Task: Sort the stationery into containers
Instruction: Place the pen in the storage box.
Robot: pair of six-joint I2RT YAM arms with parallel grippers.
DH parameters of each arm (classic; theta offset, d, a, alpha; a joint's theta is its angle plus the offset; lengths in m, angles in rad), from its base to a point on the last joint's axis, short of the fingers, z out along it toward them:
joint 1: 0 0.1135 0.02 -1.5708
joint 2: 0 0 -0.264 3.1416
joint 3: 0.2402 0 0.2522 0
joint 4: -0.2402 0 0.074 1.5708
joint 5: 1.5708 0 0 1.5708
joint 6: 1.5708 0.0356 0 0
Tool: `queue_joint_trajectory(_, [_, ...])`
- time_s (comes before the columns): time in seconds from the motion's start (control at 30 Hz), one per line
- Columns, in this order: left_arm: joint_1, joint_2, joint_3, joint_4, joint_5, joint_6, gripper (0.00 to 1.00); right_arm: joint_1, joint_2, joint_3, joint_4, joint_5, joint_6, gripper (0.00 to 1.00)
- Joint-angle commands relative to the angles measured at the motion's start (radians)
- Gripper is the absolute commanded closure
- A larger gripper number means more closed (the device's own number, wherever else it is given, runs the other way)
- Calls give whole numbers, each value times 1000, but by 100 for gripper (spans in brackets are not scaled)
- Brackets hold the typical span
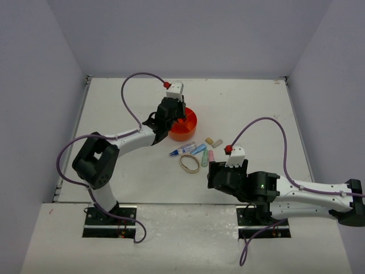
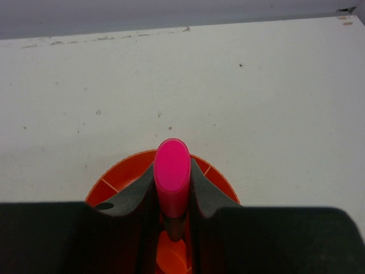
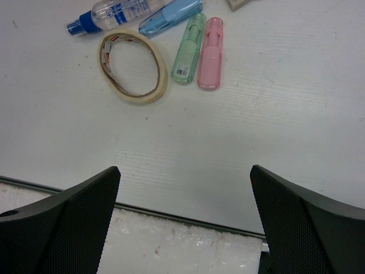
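Note:
My left gripper [image 1: 171, 115] is shut on a black highlighter with a pink cap [image 2: 172, 164] and holds it upright over the round orange organizer [image 1: 190, 121], whose rim [image 2: 111, 178] shows under the fingers. My right gripper [image 1: 219, 174] is open and empty, raised near the table's front edge [image 3: 185, 171]. Ahead of it lie a roll of tan tape, a blue-tipped clear bottle [image 3: 114, 14], and blue [image 3: 171, 16], green [image 3: 190, 48] and pink [image 3: 210, 52] mini markers. Two small tan blocks [image 1: 213, 141] lie beyond them.
White walls close the table at the back and both sides. A metal rail [image 3: 171, 214] runs along the table's front edge just under my right gripper. The right arm's body [image 1: 296, 191] stretches along the front right.

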Motion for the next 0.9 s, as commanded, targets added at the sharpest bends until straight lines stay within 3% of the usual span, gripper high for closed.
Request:
queue_joint_trajectory(0.0, [3,-22,-6,80,-21,-24,93,2,8,24,24,25,11,1])
queue_joint_trajectory(0.1, [4,-28,-12,76,-17,-27,77,2,10,23,24,23,10,1])
queue_joint_trajectory(0.17, [3,-42,-18,78,-16,-28,58,2,10,23,25,20,4,1])
queue_joint_trajectory(0.5, [3,-165,-64,71,-9,-46,52,-83,73,17,89,-83,-50,1])
queue_joint_trajectory(0.53, [3,-192,-72,65,-6,-55,44,-129,89,11,108,-132,-69,1])
queue_joint_trajectory(0.6, [3,-254,-73,12,-18,-85,14,-255,122,-10,174,-227,-111,1])
queue_joint_trajectory(0.63, [3,-281,-69,-23,-24,-100,3,-307,128,-19,204,-277,-134,1])
queue_joint_trajectory(0.73, [1,-353,-3,-238,-31,-158,0,-434,211,-12,262,-401,-197,8])
queue_joint_trajectory(0.87, [2,-458,-31,-435,23,-203,0,-526,376,81,264,-432,-252,36])
